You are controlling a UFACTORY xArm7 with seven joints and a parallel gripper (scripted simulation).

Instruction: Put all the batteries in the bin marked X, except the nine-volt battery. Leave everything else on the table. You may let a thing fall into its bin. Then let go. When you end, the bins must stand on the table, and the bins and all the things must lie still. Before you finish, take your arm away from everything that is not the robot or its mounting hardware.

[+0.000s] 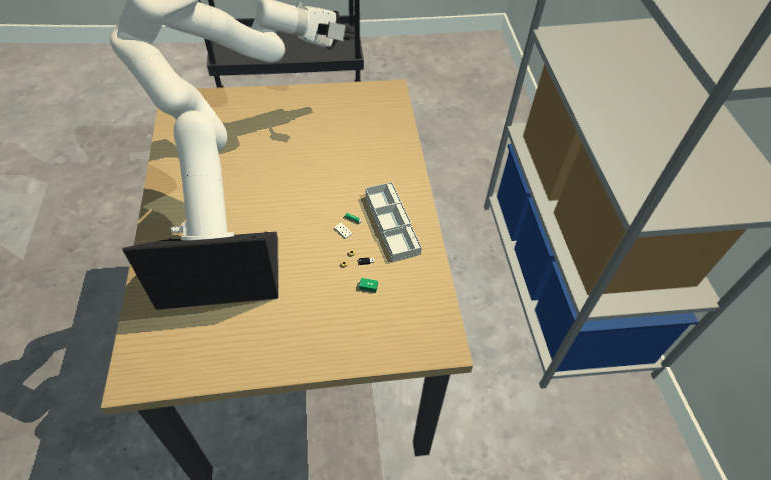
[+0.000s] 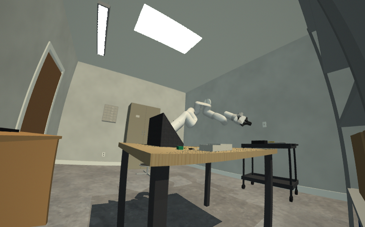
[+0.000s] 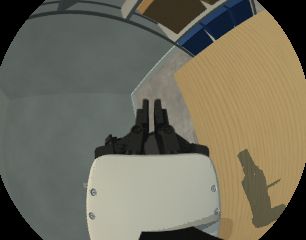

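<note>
My gripper (image 1: 344, 29) (image 2: 249, 122) (image 3: 151, 107) is shut and empty, high in the air beyond the table's far edge, far from the objects. On the table lie a green cylindrical battery (image 1: 351, 217), a white block with dots (image 1: 343, 229), two small yellow-and-black rings (image 1: 350, 253) (image 1: 343, 263), a small black-and-white piece (image 1: 366, 260) and a green block (image 1: 368, 284) (image 2: 180, 147). A row of three grey bins (image 1: 384, 247) (image 2: 215, 146) stands to their right. The bins look empty. I cannot read any mark on them.
A black wedge-shaped block (image 1: 204, 270) (image 2: 161, 132) stands at the arm's base on the wooden table (image 1: 294, 350). A black cart (image 1: 285, 62) (image 2: 268, 145) stands behind the table, under the gripper. A shelf rack (image 1: 645, 196) with boxes stands to the right.
</note>
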